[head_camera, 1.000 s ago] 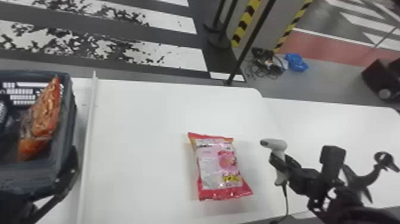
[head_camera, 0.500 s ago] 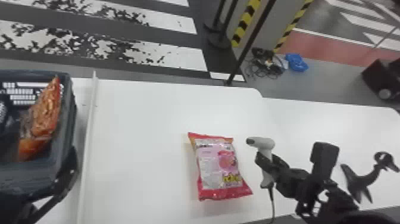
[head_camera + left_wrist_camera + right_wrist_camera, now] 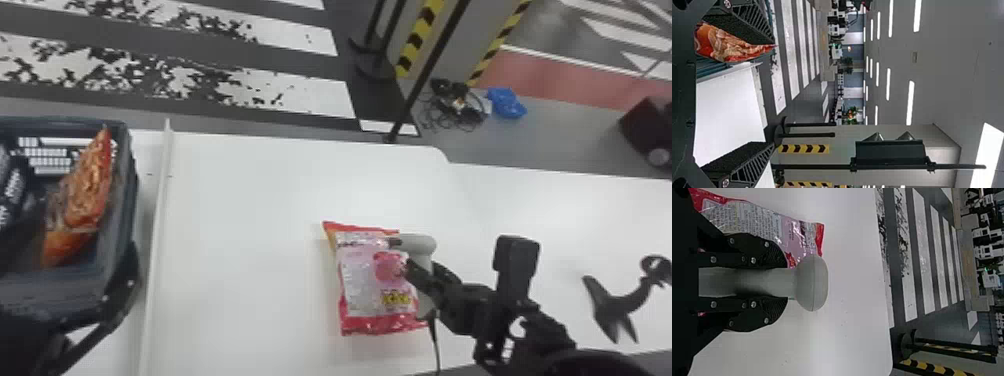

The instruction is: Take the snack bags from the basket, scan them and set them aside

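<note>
One pink-and-red snack bag (image 3: 367, 280) lies flat on the white table (image 3: 240, 210), slightly askew to you. Its film is shiny and crinkled: red bands at both ends, an orange patch at one far corner, a pale pink-silver panel between, a round red-pink picture and a yellow patch of lettering. The right wrist view gives you its small-print block, plus creases with bright glare.

You have the scanner (image 3: 422, 244) at the bag's right-hand edge, its head overlapping that edge in the head view; touching or not, you can't tell. The right gripper (image 3: 425, 274) has its fingers clamped on the scanner's grip, one on each side; in the wrist view that right gripper (image 3: 786, 282) leaves the rounded grey head sticking out past the tips. A dark cable (image 3: 436, 345) hangs from the handle.

On your left, the dark basket (image 3: 131, 200) holds an orange-red bag (image 3: 87, 192), glossy, wrinkled, propped steeply near the right wall. The left gripper (image 3: 117, 295) is by the basket's near right corner, fingers wide apart. A pale raised strip (image 3: 156, 225) runs across the table just beside the basket. Off to your right sits a black stand (image 3: 620, 305) with a ring-shaped end.
</note>
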Controlling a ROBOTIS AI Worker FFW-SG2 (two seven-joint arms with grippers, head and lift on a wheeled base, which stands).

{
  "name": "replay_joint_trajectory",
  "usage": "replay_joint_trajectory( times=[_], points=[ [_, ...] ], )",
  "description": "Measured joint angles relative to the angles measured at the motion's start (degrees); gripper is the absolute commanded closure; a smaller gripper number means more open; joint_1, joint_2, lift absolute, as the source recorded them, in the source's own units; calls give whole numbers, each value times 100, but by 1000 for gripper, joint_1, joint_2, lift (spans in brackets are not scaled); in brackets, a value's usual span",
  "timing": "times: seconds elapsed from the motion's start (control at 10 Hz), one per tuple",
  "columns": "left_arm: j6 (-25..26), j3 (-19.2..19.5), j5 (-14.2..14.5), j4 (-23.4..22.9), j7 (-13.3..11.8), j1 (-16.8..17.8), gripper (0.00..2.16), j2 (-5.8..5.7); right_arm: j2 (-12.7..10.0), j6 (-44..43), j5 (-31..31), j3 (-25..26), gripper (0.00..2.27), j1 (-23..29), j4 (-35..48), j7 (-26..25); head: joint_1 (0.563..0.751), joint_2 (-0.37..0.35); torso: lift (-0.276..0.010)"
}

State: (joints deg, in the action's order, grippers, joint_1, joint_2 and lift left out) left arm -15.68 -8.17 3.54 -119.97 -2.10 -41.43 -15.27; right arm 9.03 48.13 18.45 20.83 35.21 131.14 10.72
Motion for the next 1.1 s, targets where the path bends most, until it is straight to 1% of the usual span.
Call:
replay_joint_trajectory(
  times=[0.2, 0.4, 1.1],
  points=[
    [11, 31, 23, -22, -1, 3, 80, -20, 5, -30, -156, -116, 2246, -228, -292, -2, 695, -297, -75],
    [18, 84, 33, -42, -1, -19, 80, -29, 70, -40, -205, -153, 2246, -380, -581, 9, 695, -298, -75],
    [53, 88, 7, -72, -1, -41, 80, -21, 155, -71, -232, -209, 2246, -390, -669, 17, 695, -300, -75]
  ],
)
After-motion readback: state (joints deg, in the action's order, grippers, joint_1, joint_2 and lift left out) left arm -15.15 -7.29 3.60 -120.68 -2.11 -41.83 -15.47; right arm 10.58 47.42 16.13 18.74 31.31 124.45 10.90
